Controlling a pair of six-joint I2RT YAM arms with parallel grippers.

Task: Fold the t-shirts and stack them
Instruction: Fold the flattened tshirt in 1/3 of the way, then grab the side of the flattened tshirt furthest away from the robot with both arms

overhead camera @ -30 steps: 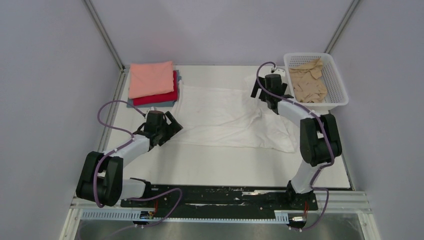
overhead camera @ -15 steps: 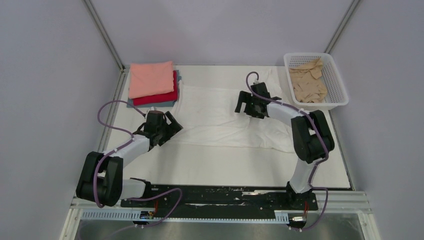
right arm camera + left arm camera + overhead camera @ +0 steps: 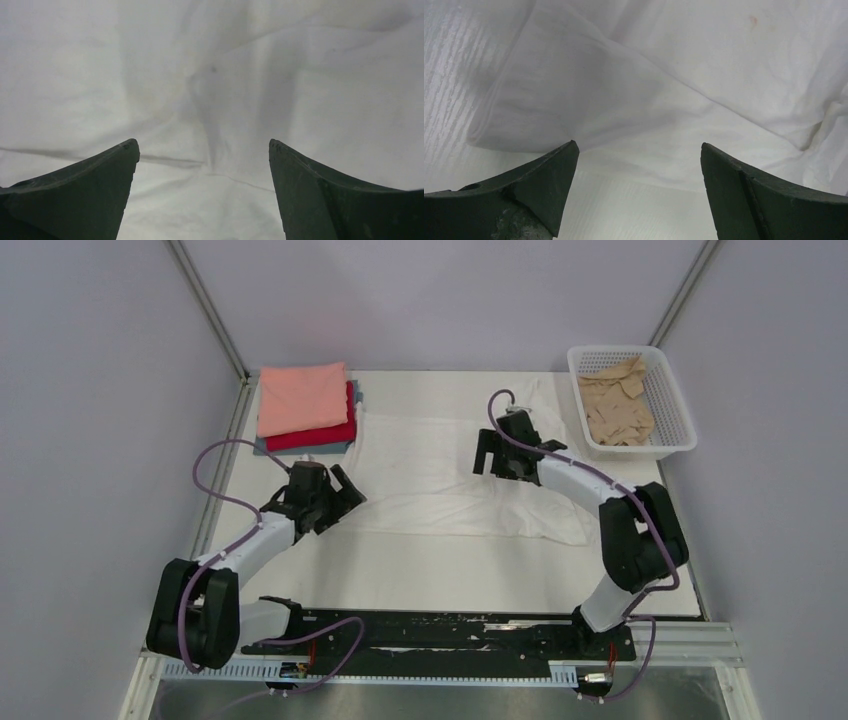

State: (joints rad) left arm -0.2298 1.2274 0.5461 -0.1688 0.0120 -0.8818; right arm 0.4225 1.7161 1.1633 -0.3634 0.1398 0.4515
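- While the white t-shirt (image 3: 440,475) lay spread and rumpled across the middle of the surface (image 3: 450,575), the fold looked barely begun.
- Left hand (image 3: 342,498) hovered at the shirt's lower-left edge, fingers wide apart and holding nothing.
- Right hand (image 3: 495,452) hung over the cloth right of centre, equally wide and empty.
- Salmon-pink shirt (image 3: 302,398) topped the folded pile (image 3: 335,432) at upper left, and the tan shirt (image 3: 615,405) waited in the basket (image 3: 682,445) at upper right.
- Next move, by my read: both hands drop, pinch an edge each, and carry it over.
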